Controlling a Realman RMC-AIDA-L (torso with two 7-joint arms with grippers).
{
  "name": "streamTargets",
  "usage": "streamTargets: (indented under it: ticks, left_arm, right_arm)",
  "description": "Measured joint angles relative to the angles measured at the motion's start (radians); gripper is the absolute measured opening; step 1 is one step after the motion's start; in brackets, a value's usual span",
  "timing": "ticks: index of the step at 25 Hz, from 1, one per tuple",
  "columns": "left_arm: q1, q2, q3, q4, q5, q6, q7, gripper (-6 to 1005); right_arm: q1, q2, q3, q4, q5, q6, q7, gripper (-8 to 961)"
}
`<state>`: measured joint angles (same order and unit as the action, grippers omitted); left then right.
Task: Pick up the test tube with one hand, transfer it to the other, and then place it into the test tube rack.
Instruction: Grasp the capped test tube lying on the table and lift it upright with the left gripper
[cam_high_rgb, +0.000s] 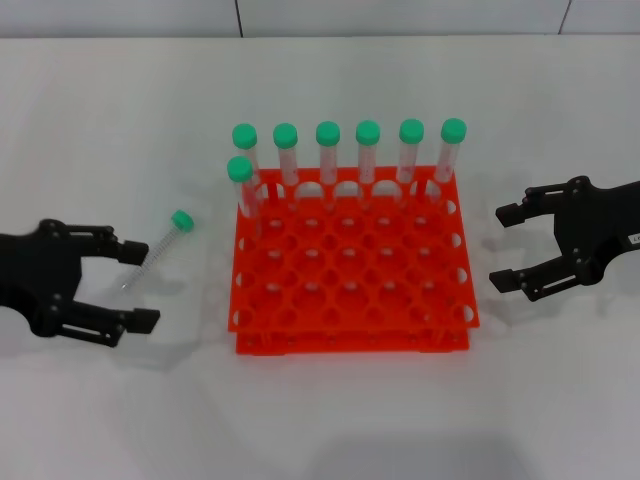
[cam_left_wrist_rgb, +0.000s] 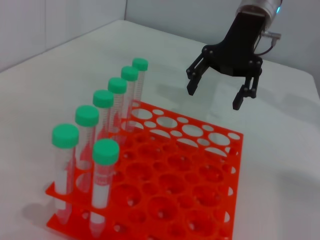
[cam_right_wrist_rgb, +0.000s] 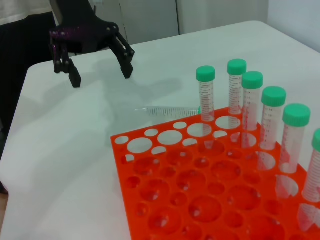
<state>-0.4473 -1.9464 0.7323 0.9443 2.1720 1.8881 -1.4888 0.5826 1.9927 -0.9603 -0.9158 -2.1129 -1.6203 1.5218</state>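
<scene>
A slim clear test tube (cam_high_rgb: 153, 252) with a green cap lies on the white table, left of the orange test tube rack (cam_high_rgb: 350, 300). My left gripper (cam_high_rgb: 140, 285) is open just beside the tube's tip, its fingers well above it, and holds nothing. The right wrist view shows the same lying test tube (cam_right_wrist_rgb: 167, 111) past the test tube rack (cam_right_wrist_rgb: 200, 200), with the left gripper (cam_right_wrist_rgb: 102, 76) farther back. My right gripper (cam_high_rgb: 505, 246) hovers open and empty to the right of the rack. In the left wrist view, the right gripper (cam_left_wrist_rgb: 215, 97) hangs beyond the test tube rack (cam_left_wrist_rgb: 190, 190).
Several green-capped tubes (cam_high_rgb: 328, 150) stand upright along the rack's far row, with one more in the second row at its left end. Those standing tubes (cam_left_wrist_rgb: 105, 110) (cam_right_wrist_rgb: 272, 115) also appear in both wrist views. A wall runs along the table's far edge.
</scene>
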Motion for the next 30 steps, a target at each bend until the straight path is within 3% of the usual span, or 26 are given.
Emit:
streamTargets:
  ticks: [6, 12, 21, 24, 30]
  left_arm:
    - [0.003, 0.000, 0.002, 0.154, 0.003, 0.051, -0.186, 879]
    - [-0.018, 0.023, 0.041, 0.236, 0.040, 0.071, -0.421, 879]
    - [-0.114, 0.045, 0.095, 0.248, 0.298, 0.068, -0.738, 879]
    - [-0.142, 0.040, 0.095, 0.246, 0.384, 0.059, -0.776, 879]
    - [-0.168, 0.009, 0.129, 0.234, 0.500, 0.002, -0.793, 879]
  right_arm:
    - [-0.001, 0.000, 0.000, -0.002, -0.002, 0.002, 0.000, 867]
    - [0.001, -0.002, 0.000, -0.003, -0.003, 0.018, -0.001, 867]
    - [0.016, -0.002, -0.006, -0.004, -0.005, 0.030, -0.001, 867]
    - [0.019, -0.001, -0.016, -0.004, -0.006, 0.039, -0.001, 866]
    - [0.022, 0.003, -0.026, -0.002, -0.007, 0.046, 0.000, 866]
